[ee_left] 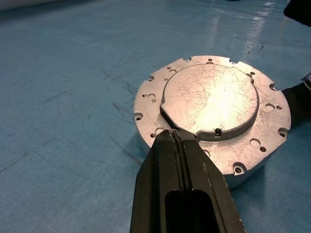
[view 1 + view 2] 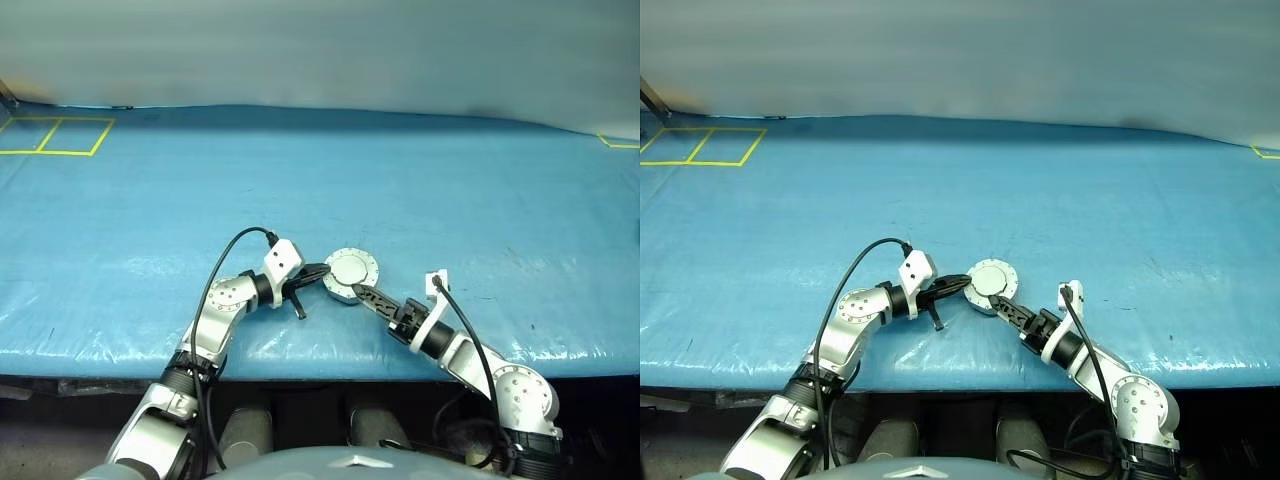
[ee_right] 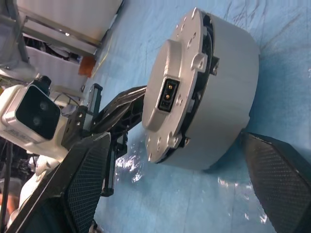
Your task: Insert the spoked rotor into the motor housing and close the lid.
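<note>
The motor housing [image 2: 352, 276] is a round silver case on the blue table, near the front edge. The lid [image 1: 214, 97] lies flat on top of it, pale outer face up, with a bumpy, holed rim. The spoked rotor is hidden. My left gripper [image 2: 322, 270] is shut with nothing between its fingers. Its tips [image 1: 176, 135] rest on the lid at the step of the raised centre. My right gripper [image 3: 176, 138] stands open beside the housing's side wall [image 3: 228, 87]. One finger [image 3: 82, 184] sits on each side of the wall without touching it.
The blue table cover [image 2: 320, 200] stretches far behind the housing. Yellow tape squares [image 2: 55, 135] mark the far left corner, and a yellow tape corner [image 2: 620, 142] shows at the far right. The table's front edge [image 2: 320, 368] runs just below both grippers.
</note>
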{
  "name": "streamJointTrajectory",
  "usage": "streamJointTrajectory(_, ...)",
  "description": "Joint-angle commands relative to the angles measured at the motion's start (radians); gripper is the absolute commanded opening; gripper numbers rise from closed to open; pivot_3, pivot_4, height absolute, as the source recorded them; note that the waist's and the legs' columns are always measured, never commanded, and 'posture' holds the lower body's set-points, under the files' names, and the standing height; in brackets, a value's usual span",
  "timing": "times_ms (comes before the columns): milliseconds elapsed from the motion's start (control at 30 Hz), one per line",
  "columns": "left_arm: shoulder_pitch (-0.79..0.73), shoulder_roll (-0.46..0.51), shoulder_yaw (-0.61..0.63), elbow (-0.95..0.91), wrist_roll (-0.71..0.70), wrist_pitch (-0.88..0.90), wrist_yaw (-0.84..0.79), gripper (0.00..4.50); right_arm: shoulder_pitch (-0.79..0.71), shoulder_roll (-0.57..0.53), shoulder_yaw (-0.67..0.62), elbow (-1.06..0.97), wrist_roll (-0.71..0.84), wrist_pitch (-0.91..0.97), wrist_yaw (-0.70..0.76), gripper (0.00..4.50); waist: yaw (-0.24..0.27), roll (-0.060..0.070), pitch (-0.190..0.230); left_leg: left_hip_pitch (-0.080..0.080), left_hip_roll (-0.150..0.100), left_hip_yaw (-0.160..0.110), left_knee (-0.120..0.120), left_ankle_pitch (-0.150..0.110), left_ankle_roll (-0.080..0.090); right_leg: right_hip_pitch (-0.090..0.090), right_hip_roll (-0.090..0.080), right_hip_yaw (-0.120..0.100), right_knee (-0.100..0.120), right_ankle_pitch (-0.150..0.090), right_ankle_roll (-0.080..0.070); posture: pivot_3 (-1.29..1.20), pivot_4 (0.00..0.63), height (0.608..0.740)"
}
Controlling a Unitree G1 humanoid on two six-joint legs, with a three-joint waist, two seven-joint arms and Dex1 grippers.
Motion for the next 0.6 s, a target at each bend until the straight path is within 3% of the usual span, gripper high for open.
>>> streamJointTrajectory(33,0.029,0.006,-0.043,0.023,0.035,0.029,-0.01,0.0,-0.016,0.017,-0.007,0.013,-0.034,-0.064,-0.014,4.47,0.001,0.0,0.0,0.0,0.0,0.0,0.0,0.0,0.0,0.0,0.0,0.0,0.0,0.0,0.0,0.0,0.15,0.74)
streamJointTrajectory(200,0.032,0.007,-0.046,0.023,0.037,0.03,-0.008,0.0,-0.016,0.025,-0.004,0.021,-0.048,-0.084,-0.017,4.47,0.002,0.0,0.0,0.0,0.0,0.0,-0.002,0.0,0.0,0.0,0.0,0.0,-0.001,0.001,0.001,0.0,0.15,0.74)
streamJointTrajectory(233,0.032,0.007,-0.047,0.023,0.038,0.03,-0.008,0.0,-0.015,0.025,-0.004,0.023,-0.048,-0.086,-0.014,4.3,0.001,0.0,0.0,0.0,0.0,0.0,-0.003,0.0,0.0,0.0,0.0,0.0,-0.001,0.001,0.001,0.0,0.15,0.74)
streamJointTrajectory(300,0.033,0.006,-0.048,0.023,0.038,0.031,-0.007,0.0,-0.011,0.023,-0.003,0.022,-0.047,-0.088,-0.005,3.9,0.001,0.0,0.0,0.0,0.0,0.0,-0.003,0.0,0.0,0.0,0.0,0.0,-0.001,0.001,0.001,0.0,0.15,0.74)
streamJointTrajectory(500,0.037,0.004,-0.051,0.023,0.041,0.03,-0.002,0.0,0.01,0.017,-0.007,-0.008,-0.029,-0.098,0.018,1.95,0.002,0.001,-0.001,0.0,0.0,0.0,-0.002,0.0,0.0,0.0,0.0,0.0,-0.001,0.0,0.001,0.0,0.15,0.74)
streamJointTrajectory(600,0.039,0.004,-0.052,0.024,0.043,0.03,0.0,0.0,0.017,0.019,0.0,-0.012,-0.025,-0.1,0.021,1.47,0.005,0.001,-0.001,0.0,0.0,-0.001,-0.002,0.0,0.0,0.001,0.0,0.0,-0.001,0.0,-0.001,0.0,0.15,0.74)
